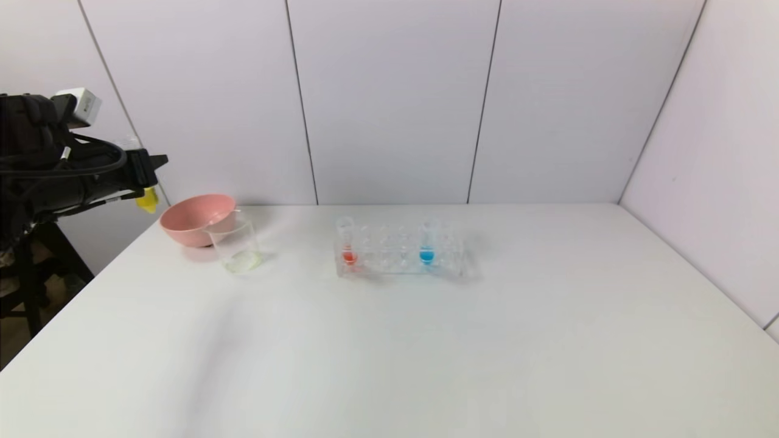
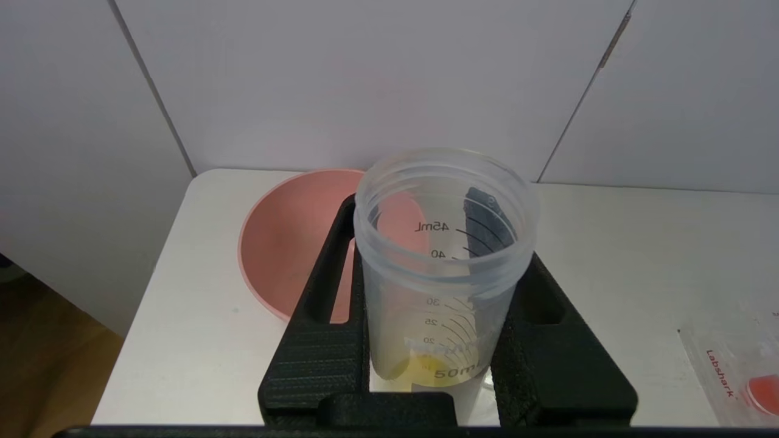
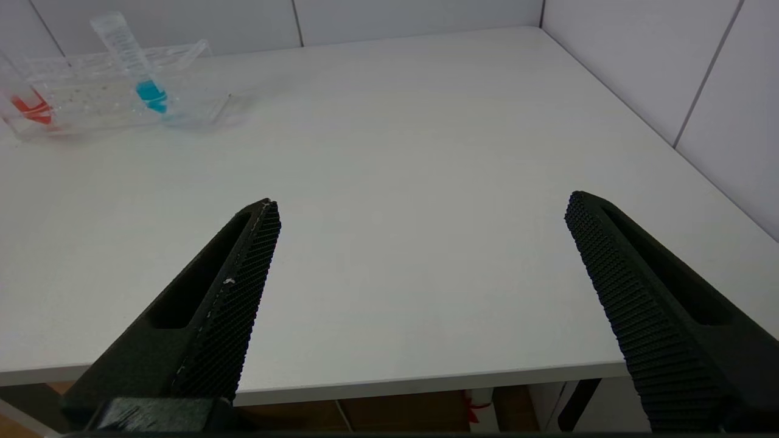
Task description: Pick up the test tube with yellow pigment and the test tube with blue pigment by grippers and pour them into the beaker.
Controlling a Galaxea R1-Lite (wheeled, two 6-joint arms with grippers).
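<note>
My left gripper (image 1: pixel 146 175) hangs raised off the table's far left corner, left of the beaker. It is shut on the test tube with yellow pigment (image 1: pixel 147 201), a clear graduated tube (image 2: pixel 438 286) with a little yellow liquid at its bottom, clamped between the black fingers (image 2: pixel 322 340). The clear beaker (image 1: pixel 235 246) stands on the table in front of the pink bowl and holds pale yellowish liquid. The test tube with blue pigment (image 1: pixel 427 243) stands in the clear rack (image 1: pixel 398 258), also seen from the right wrist (image 3: pixel 137 67). My right gripper (image 3: pixel 421 201) stands open and empty over the table's near edge.
A pink bowl (image 1: pixel 196 219) sits just behind the beaker at the back left (image 2: pixel 286 243). A tube with orange-red liquid (image 1: pixel 348 243) stands at the rack's left end. White walls close the back and right of the white table (image 1: pixel 487 340).
</note>
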